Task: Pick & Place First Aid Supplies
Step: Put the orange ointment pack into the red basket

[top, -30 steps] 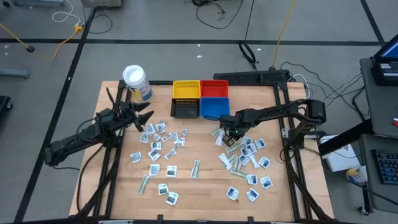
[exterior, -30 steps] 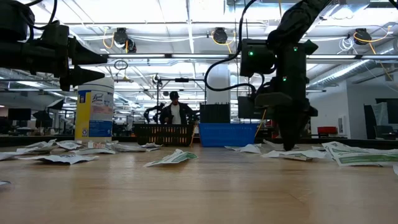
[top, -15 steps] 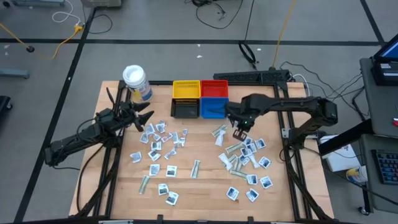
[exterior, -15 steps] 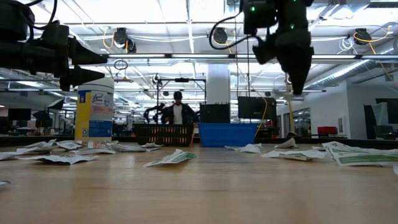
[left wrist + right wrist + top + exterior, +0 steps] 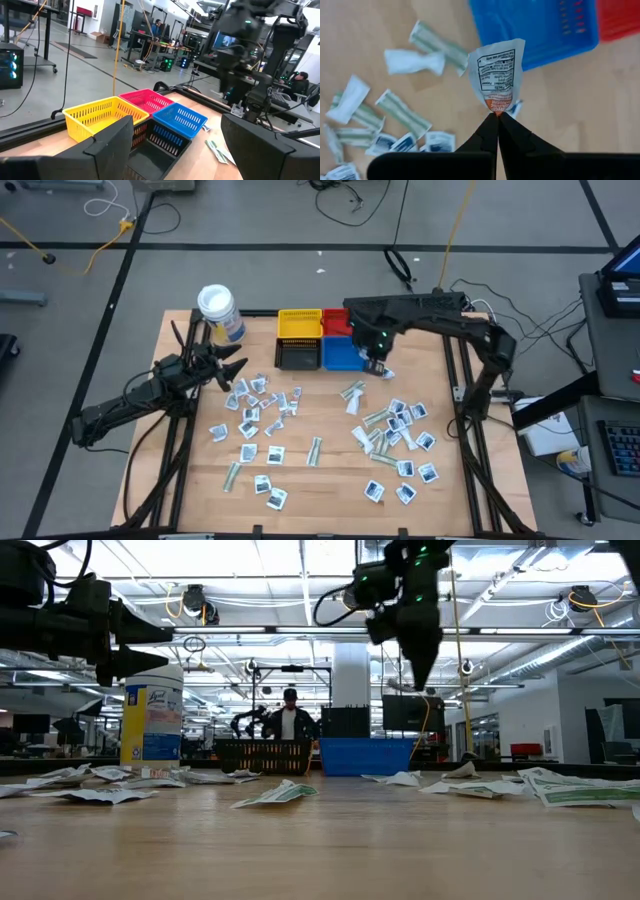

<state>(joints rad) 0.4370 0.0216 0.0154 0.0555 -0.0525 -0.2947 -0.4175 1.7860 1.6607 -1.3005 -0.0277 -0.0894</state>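
The first aid supplies, small white packets, lie flat on the wooden table in a left cluster (image 5: 258, 405) and a right cluster (image 5: 397, 435). My right gripper (image 5: 496, 117) hangs high over the table, just beside the blue bin (image 5: 343, 353), pointing down and shut on one white packet (image 5: 497, 72) with black print and an orange end. In the low view the right gripper (image 5: 420, 675) is well above the tabletop. My left gripper (image 5: 232, 370) waits open and level at the table's left, over the left cluster, and holds nothing. My right gripper pinches the packet's orange end (image 5: 495, 106) between its two fingertips, only at their free ends. The fingers come from above, pointing down. The packet is lifted clear of the table, over bare wood beside the blue bin's corner.
Yellow (image 5: 299, 323), red (image 5: 345, 320), black (image 5: 297, 355) and blue bins stand together at the far middle. A white-lidded jar (image 5: 218, 310) stands at the far left. Long green-striped strips (image 5: 352, 395) lie among the packets. A person (image 5: 288, 720) stands in the room beyond.
My right gripper has risen from the right cluster and gone toward the table's far edge, up to the blue bin, rolling about its own axis on the way. It has stayed shut, and the packet has been lifted clear of the table.
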